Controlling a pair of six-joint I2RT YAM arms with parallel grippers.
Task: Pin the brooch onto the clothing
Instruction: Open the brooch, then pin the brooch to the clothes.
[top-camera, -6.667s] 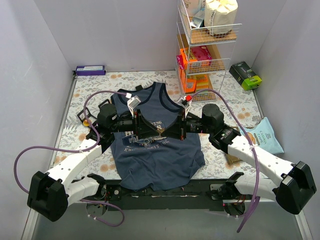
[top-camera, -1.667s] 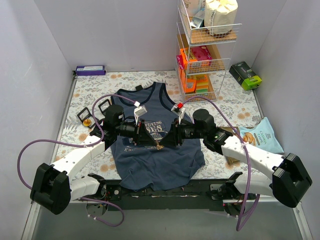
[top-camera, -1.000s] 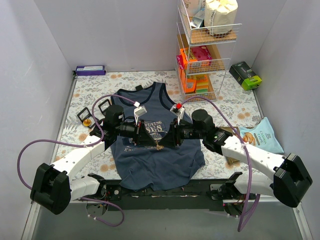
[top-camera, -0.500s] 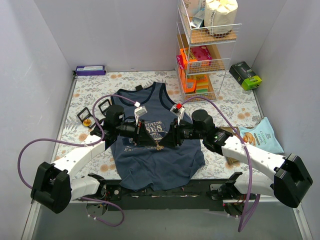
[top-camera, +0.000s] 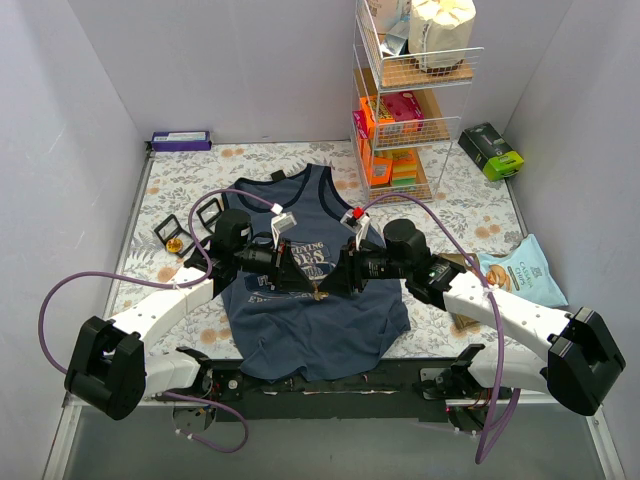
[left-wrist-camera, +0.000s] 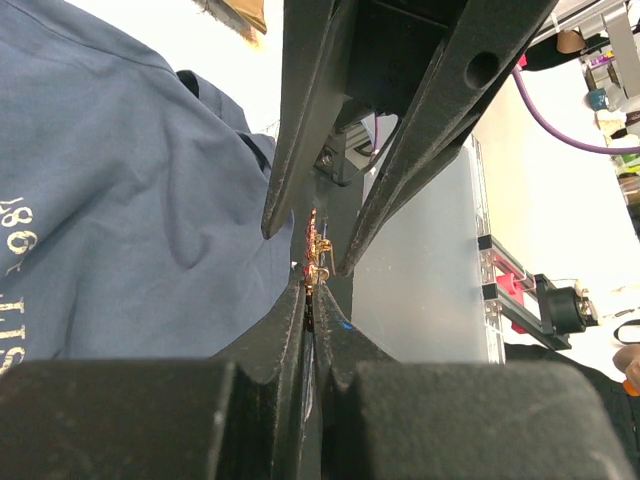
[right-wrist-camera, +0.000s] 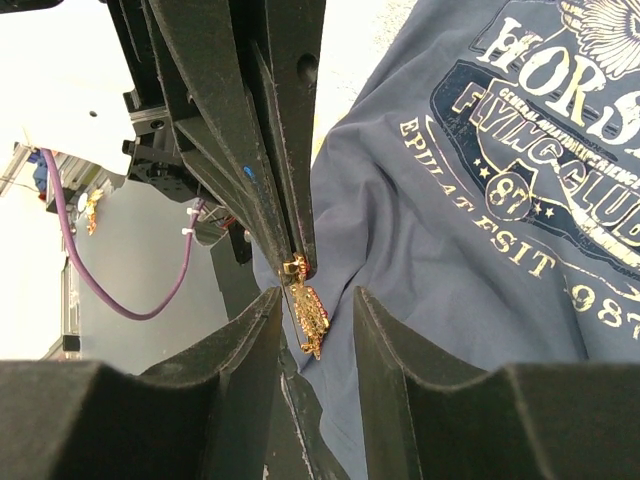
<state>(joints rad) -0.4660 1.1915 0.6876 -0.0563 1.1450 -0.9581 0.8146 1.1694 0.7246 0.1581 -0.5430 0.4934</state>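
Navy cloth fills the middle of my overhead view. The tank top lies flat on the floral-covered bench with its neck toward the far edge, its hem by the near edge and its pale chest print facing up.

Both arms reach in from the near corners and meet nose to nose over the shirt, just nearward of the print. My left hand is pinched fully closed, and the small gold brooch sticks out from between its tips. From the left wrist camera I see the jaws pressed together with only the brooch between them.

My right hand faces it with its jaws parted, one finger on each side of the brooch. On the right wrist camera there is a gap on both sides of the gold piece, so this hand has hold of nothing. The brooch sits between the two hands over the front of the shirt. I cannot tell whether the pin touches the fabric.

Along the far edge, toward the right, stands a wire rack, and a green box sits in the far right corner. A purple box lies by the far left corner, and a pale blue bag lies at the right edge.
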